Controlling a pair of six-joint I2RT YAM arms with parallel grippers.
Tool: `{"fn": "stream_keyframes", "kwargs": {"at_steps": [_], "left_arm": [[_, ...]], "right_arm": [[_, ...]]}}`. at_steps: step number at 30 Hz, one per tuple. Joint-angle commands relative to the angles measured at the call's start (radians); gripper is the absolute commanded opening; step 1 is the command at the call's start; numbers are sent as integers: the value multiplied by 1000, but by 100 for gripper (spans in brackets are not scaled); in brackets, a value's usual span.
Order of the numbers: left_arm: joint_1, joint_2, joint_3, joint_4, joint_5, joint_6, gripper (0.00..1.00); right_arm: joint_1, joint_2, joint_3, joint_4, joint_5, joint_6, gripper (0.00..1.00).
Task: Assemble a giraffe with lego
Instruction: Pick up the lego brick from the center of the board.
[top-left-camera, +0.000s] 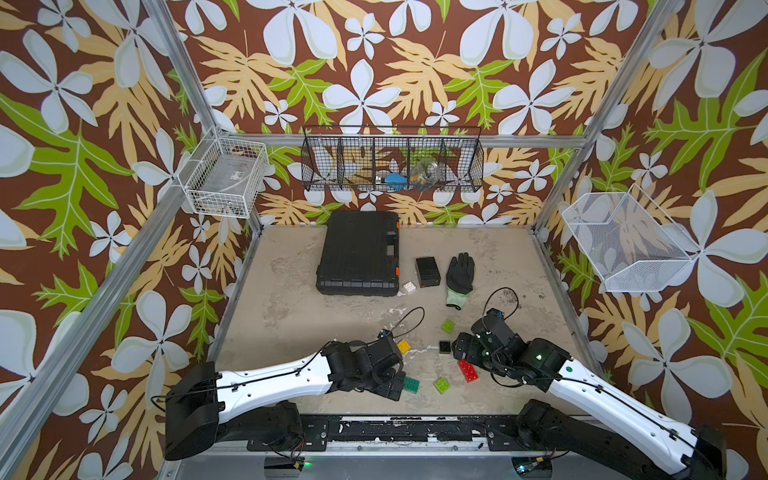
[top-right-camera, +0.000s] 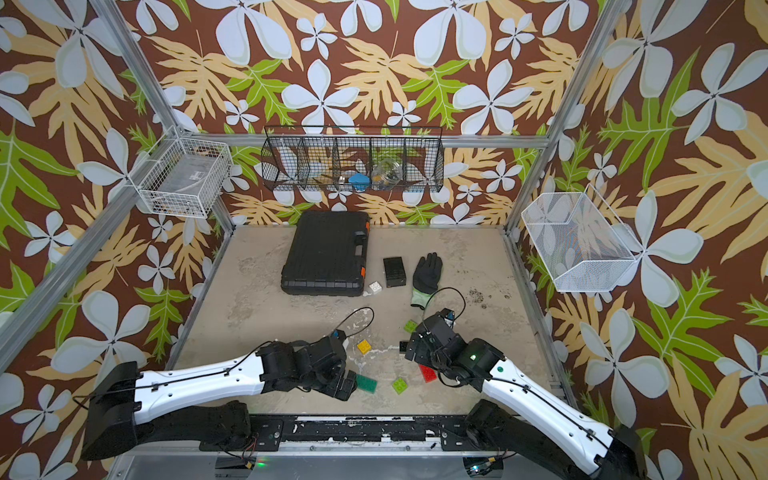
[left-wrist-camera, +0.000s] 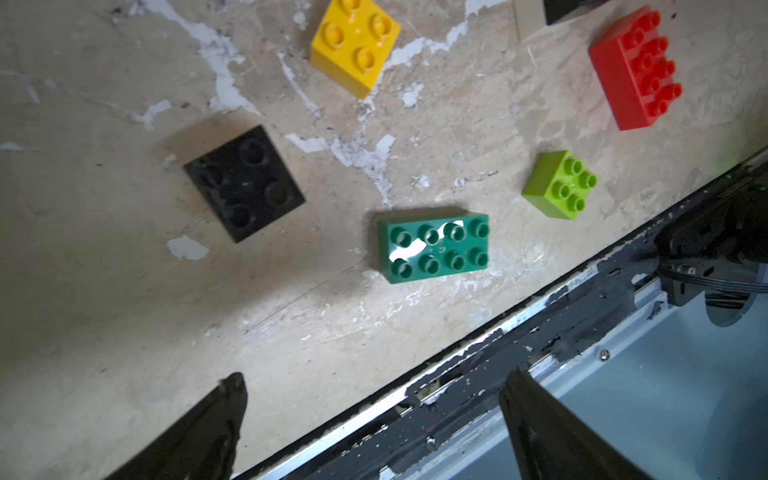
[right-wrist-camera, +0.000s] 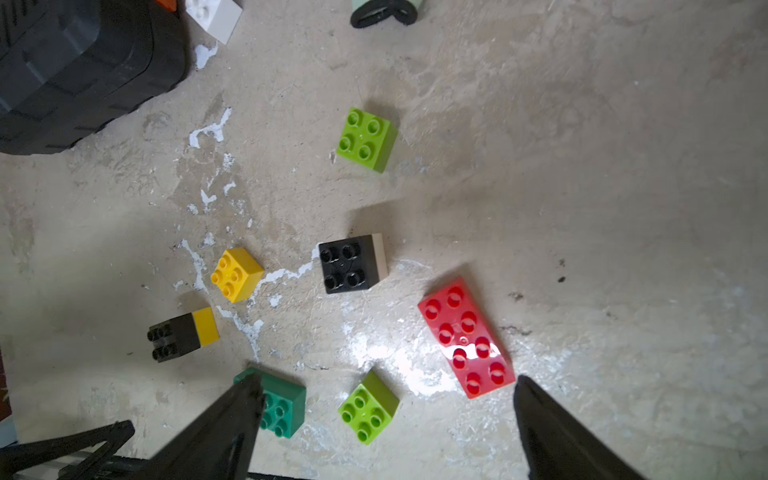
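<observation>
The lego lies as loose bricks on the worn table; no joined giraffe is in view. In the right wrist view I see a red long brick (right-wrist-camera: 465, 336), a dark green brick (right-wrist-camera: 284, 409), two lime bricks (right-wrist-camera: 368, 407) (right-wrist-camera: 368, 139), a yellow brick (right-wrist-camera: 237, 274), a black brick on a white one (right-wrist-camera: 353, 264) and a black-and-yellow pair (right-wrist-camera: 183, 334). A white brick (top-left-camera: 409, 286) lies by the case. My right gripper (right-wrist-camera: 388, 380) hangs open near the red brick. My left gripper (left-wrist-camera: 376, 376) is open over the table's front edge, near the dark green brick (left-wrist-camera: 432, 247).
A black case (top-left-camera: 359, 253) lies at the back, with a small black box (top-left-camera: 428, 272) and a black glove (top-left-camera: 459, 276) to its right. Wire baskets (top-left-camera: 392, 160) hang on the walls. The black front rail (left-wrist-camera: 478, 374) runs under the left gripper.
</observation>
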Motion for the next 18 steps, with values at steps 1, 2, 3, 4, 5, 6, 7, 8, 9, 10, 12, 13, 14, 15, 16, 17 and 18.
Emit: {"fn": "stream_keyframes", "kwargs": {"at_steps": [1,2,3,4,5,6,7,8,9,10,12,13,14,15,16,17,18], "left_arm": [[-59,81,65,33,-72,-61,99],[-73,111,87,30,-81,-65,99],[-82,139,106,27,-89,-71,99],[-86,161,118,30,-91,-76,99],[-90,182,128,31,-93,-81,99],[-93,201,139,32,-95,-83,99],[-97,219,147,30,-99,-87,99],[-100,239,154,30,-101,-93,98],[-104,261,162,32,-103,-102,98],[-108,283,171,33,-106,-106,98],[-114,334,196,32,-117,-109,98],[-116,357,210,30,-121,-109,98],[-116,380,223,25,-127,-111,98],[-116,403,234,19,-136,-114,98],[-116,420,243,11,-145,-117,97],[-116,437,254,2,-156,-121,98],[-115,451,262,-7,-163,-124,97]], "right_arm": [[-44,-34,-30,25,-85,-89,96],[-58,-46,-38,27,-96,-100,96],[-76,-61,-48,29,-111,-116,96],[-95,-70,-52,31,-123,-136,96],[-118,-80,-56,33,-139,-156,96],[-146,-85,-58,33,-158,-181,96],[-170,-86,-58,33,-174,-207,96],[-193,-86,-57,30,-189,-232,97],[-218,-86,-52,26,-202,-261,97],[-235,-86,-47,21,-210,-283,97],[-265,-86,-37,8,-228,-322,97],[-273,-86,-34,5,-235,-334,97],[-282,-86,-31,0,-238,-346,97],[-290,-89,-31,-1,-244,-356,97],[-297,-89,-31,-2,-251,-368,97],[-305,-90,-30,-3,-260,-377,97],[-314,-88,-28,-4,-270,-388,97]]}}
